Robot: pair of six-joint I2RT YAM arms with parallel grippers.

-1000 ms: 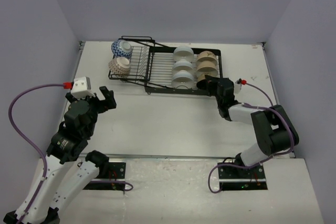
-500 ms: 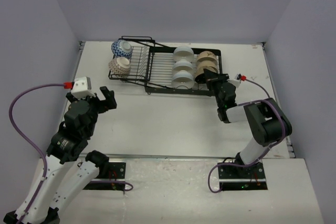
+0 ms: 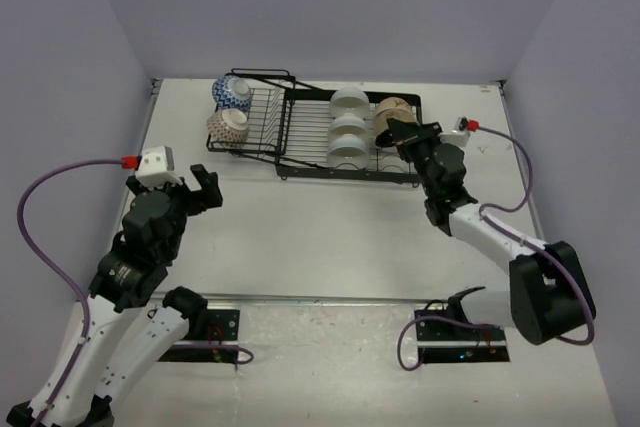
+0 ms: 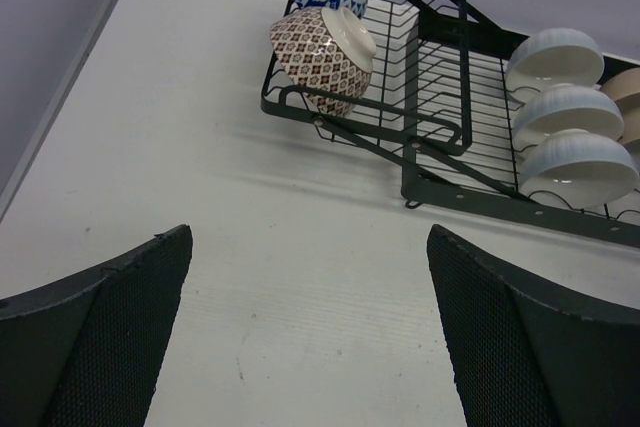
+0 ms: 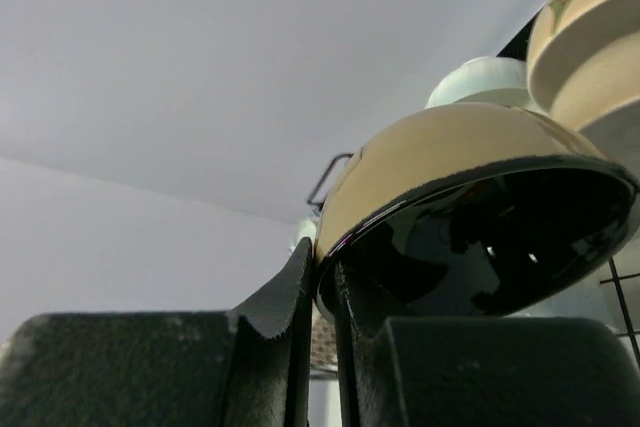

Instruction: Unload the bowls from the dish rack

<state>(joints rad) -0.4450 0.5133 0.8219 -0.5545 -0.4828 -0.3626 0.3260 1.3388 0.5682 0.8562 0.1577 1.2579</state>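
Note:
The black wire dish rack [image 3: 310, 137] stands at the back of the table. On its left angled section sit a blue-and-white bowl [image 3: 233, 93] and a brown patterned bowl [image 3: 227, 127]. Three white bowls [image 3: 348, 127] stand in a row in the main section, with tan bowls [image 3: 395, 107] to their right. My right gripper [image 3: 402, 135] is shut on the rim of a tan bowl with a glossy dark inside [image 5: 450, 162], held up above the rack's right end. My left gripper [image 3: 197, 190] hangs open over bare table, left of the rack, holding nothing.
Purple walls close in the table on three sides. A second tan bowl [image 5: 590, 37] and a white bowl [image 5: 480, 79] sit close behind the held one. The rack's front edge [image 4: 450, 137] lies ahead of my left gripper [image 4: 310, 327].
My right gripper has risen and swung back over the rack's right end, lifting the dark-lined tan bowl out of its front slot. The left arm has not moved.

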